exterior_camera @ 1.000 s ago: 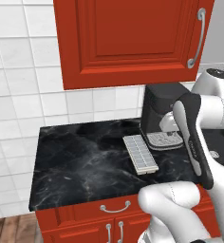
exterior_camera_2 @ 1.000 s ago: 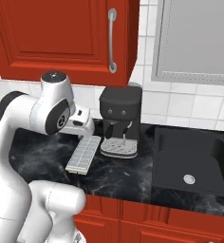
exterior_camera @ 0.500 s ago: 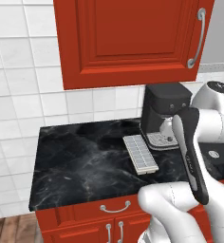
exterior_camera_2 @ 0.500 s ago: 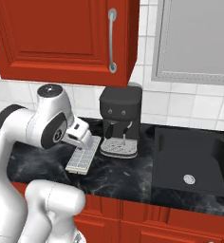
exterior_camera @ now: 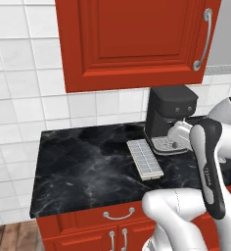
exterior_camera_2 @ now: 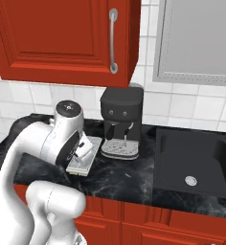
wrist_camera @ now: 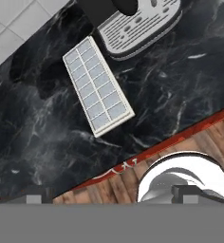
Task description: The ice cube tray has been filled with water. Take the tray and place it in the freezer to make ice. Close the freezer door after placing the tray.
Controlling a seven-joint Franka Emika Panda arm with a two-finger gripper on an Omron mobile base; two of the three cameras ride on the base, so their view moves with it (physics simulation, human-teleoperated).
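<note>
The ice cube tray (wrist_camera: 97,85) lies flat on the black marble counter (exterior_camera: 83,166), just left of the coffee machine's drip grille. Its square cells carry the pale bluish sheen of water (wrist_camera: 100,97). In the left base view the tray (exterior_camera: 144,159) sits near the counter's front right; in the right base view the tray (exterior_camera_2: 78,164) is partly covered by my hand. My gripper (wrist_camera: 113,197) hovers above the tray, open, with nothing between its fingertips. The gripper (exterior_camera_2: 82,154) hangs well above the counter, toward the tray's near end. The freezer and the freezer door are out of view.
A black coffee machine (exterior_camera: 170,115) stands right beside the tray, its grille (wrist_camera: 137,28) almost touching it. Red wall cabinets (exterior_camera: 132,39) hang overhead. A dark sink (exterior_camera_2: 196,162) lies to the right. The counter's front edge (wrist_camera: 133,163) runs close to the tray.
My hand has come down toward the tray and the arm's elbow has swung lower. The tray has not moved, and the gripper stays open.
</note>
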